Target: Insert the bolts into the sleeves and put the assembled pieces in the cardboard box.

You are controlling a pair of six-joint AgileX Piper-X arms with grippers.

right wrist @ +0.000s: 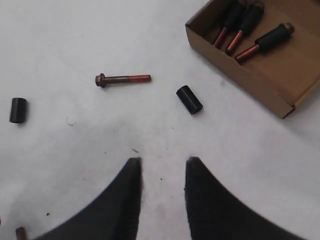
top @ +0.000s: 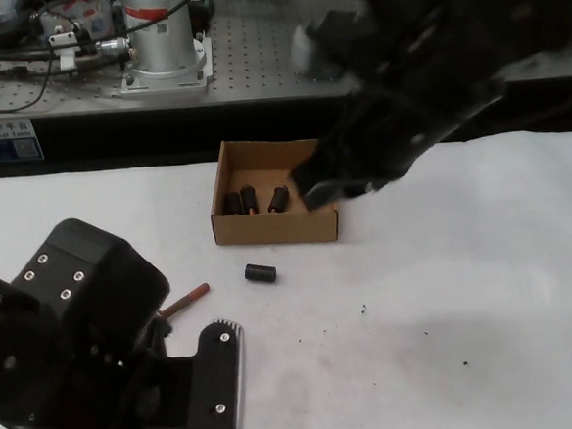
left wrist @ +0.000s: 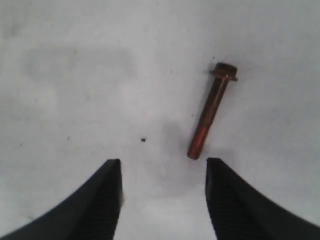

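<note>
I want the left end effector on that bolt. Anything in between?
Nothing visible stands in the way. The left end effector is open, and only bare white table with a tiny dark speck lies between it and the bolt. The bolt lies flat and off-centre, its tip close to one finger.

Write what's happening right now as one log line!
left tool open by bolt | right tool open, empty | three assembled pieces in cardboard box | sleeve loose beside box
</note>
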